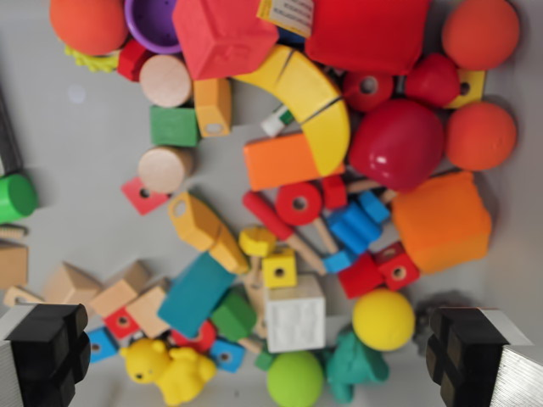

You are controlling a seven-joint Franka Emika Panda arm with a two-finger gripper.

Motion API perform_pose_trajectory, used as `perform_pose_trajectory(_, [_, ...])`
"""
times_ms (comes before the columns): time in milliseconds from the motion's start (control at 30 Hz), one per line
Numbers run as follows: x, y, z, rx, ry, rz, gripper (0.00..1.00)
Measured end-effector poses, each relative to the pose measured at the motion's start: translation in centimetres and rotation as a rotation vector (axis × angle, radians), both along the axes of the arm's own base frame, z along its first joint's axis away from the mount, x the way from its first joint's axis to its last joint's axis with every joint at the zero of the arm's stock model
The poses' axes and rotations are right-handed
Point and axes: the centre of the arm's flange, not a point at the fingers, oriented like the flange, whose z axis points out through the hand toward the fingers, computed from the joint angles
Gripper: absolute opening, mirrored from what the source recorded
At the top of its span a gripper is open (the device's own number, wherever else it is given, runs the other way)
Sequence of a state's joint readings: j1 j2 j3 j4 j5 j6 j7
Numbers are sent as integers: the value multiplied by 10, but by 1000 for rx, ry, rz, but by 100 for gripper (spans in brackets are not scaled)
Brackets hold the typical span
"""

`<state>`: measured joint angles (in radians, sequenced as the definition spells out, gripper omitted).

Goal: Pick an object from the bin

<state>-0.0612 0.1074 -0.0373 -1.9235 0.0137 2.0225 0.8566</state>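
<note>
Here the wrist view looks straight down into the bin (93, 182), whose pale grey floor shows between a dense scatter of toys. The hand (271, 356) stands wide, its two black fingers (47, 348) at the lower left and lower right corners of the frame, holding nothing.

Between the fingers, along the bottom edge, lie a yellow bear (170, 369), a green ball (295, 379), a teal figure (356, 366) and a yellow ball (383, 320). Just above the green ball sits a white cube (295, 318), with a small yellow holed cube (280, 270) touching its top edge. A teal block (195, 292) lies to the left of them, beside plain wooden blocks (110, 292).

In the middle of the frame, a yellow arch (310, 106) curves over an orange block (280, 161). To the right, a dark red ball (396, 144) sits just beside an orange ball (481, 136) and above an orange foam cube (441, 222). Along the top edge are a red foam block (222, 36), a large red piece (369, 34), a purple cup (153, 24) and two more orange balls (87, 24). A green cylinder (15, 197) rests at the left edge.
</note>
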Motion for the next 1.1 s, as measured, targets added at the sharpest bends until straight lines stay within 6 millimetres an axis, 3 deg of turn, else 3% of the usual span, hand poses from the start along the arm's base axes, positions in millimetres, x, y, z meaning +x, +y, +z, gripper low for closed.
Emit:
perform_pose_trajectory(667, [-1,1,-3,0,4,-3,100])
perform_pose_trajectory(1100, [0,9,-21,-1,3,-28,100])
